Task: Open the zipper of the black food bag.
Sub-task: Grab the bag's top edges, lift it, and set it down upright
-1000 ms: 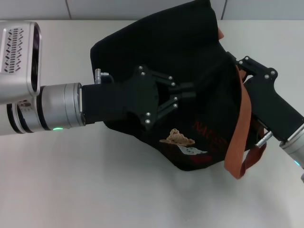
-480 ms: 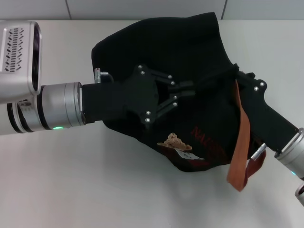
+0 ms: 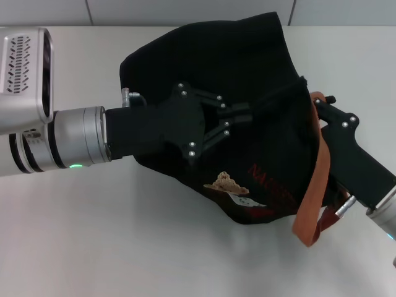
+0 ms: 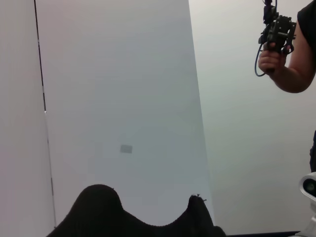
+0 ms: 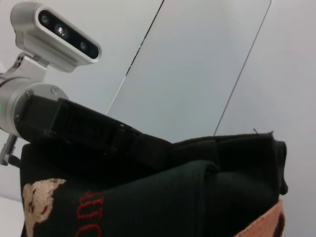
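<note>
The black food bag is seen held tilted above the white bench, long axis running diagonally, printed front toward the camera. Left gripper fingers are clamped on its fabric. Right gripper finger state cannot be told. Pale wall panels are seen behind.

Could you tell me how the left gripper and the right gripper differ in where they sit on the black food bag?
The left gripper reaches in from the robot's left and lies over the middle of the black food bag; the right gripper meets the bag's right edge, beside the orange-brown strap. The left gripper's fingers are pinched together on the fabric; the right gripper's fingertips are hidden. Both are black and touch the bag.
</note>
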